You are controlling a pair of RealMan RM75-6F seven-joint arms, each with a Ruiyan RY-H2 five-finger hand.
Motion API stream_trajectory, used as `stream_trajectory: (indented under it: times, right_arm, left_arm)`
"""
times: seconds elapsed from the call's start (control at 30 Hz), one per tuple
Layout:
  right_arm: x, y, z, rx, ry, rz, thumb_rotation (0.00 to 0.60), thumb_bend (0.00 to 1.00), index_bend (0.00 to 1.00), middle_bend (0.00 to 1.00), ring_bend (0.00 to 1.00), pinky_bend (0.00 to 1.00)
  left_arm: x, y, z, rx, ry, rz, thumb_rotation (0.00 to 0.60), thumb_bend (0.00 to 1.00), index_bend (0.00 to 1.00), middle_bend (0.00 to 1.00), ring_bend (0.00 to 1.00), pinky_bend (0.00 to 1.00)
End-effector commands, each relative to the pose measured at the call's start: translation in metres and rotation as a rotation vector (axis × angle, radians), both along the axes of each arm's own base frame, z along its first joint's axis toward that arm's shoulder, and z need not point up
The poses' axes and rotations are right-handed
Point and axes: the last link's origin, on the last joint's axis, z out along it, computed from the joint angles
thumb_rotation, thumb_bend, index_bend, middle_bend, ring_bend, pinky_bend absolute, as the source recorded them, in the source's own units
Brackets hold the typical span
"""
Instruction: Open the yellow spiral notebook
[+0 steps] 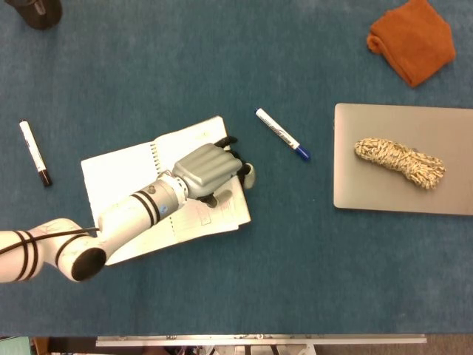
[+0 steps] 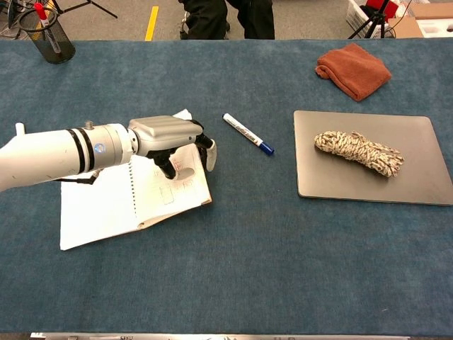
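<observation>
1. Notebook point(image 1: 159, 188) lying open on the table's left part, white pages up, spiral in the middle.
2. Left hand point(image 1: 211, 168) over the right-hand page, fingers curled; grip impossible to tell.
3. Opening apparently done; only withdrawing left.

Notebook point(image 1: 140, 166) lies open on table point(image 1: 222, 59), left hand point(image 1: 209, 168) over right page; blue-capped marker point(image 1: 282, 134) right of notebook.
</observation>
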Motion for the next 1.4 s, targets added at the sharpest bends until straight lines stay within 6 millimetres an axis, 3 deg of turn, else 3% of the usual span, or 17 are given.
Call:
stream_trajectory:
  times: [0.03,0.2,0.37,0.63,0.9,1.13,1.4]
  right_arm:
    - [0.000,0.000,0.000,-0.001,-0.001,0.001,0.600,0.19,0.16,0.21,0.10,0.18]
    - [-0.001,0.000,0.002,-0.001,0.002,0.000,0.600,0.19,0.16,0.21,0.10,0.18]
    - [0.000,-0.001,0.002,0.002,0.002,0.004,0.600,0.19,0.16,0.21,0.10,0.18]
    - [-0.001,-0.003,0.001,0.010,0.003,0.002,0.600,0.19,0.16,0.21,0.10,0.18]
    - [0.002,-0.008,0.000,0.018,0.008,0.013,0.600,0.19,0.16,0.21,0.10,0.18]
    - [0.002,-0.011,-0.001,0.032,0.019,-0.002,0.600,0.19,0.16,0.21,0.10,0.18]
    - [0.007,-0.015,-0.002,0.058,0.045,-0.019,0.600,0.19,0.16,0.21,0.10,0.18]
  left_arm:
    - [0.003,-0.003,-0.008,-0.017,-0.004,0.013,0.600,0.43,0.05,0.04,0.01,0.00]
    - [0.011,-0.004,-0.004,0.007,-0.070,0.040,0.600,0.40,0.00,0.00,0.00,0.00]
    - [0.008,-0.005,0.019,0.087,-0.145,0.076,0.600,0.40,0.00,0.00,0.00,0.00]
    - [-0.046,-0.015,0.071,0.269,-0.172,0.199,0.600,0.40,0.00,0.00,0.00,0.00]
    - [-0.098,-0.029,0.121,0.420,-0.057,0.233,0.600,0.40,0.00,0.00,0.00,0.00]
    - [-0.131,-0.050,0.151,0.550,-0.006,0.291,0.600,0.39,0.00,0.00,0.00,0.00]
    - [-0.162,-0.069,0.166,0.739,-0.048,0.387,0.600,0.39,0.00,0.02,0.00,0.00]
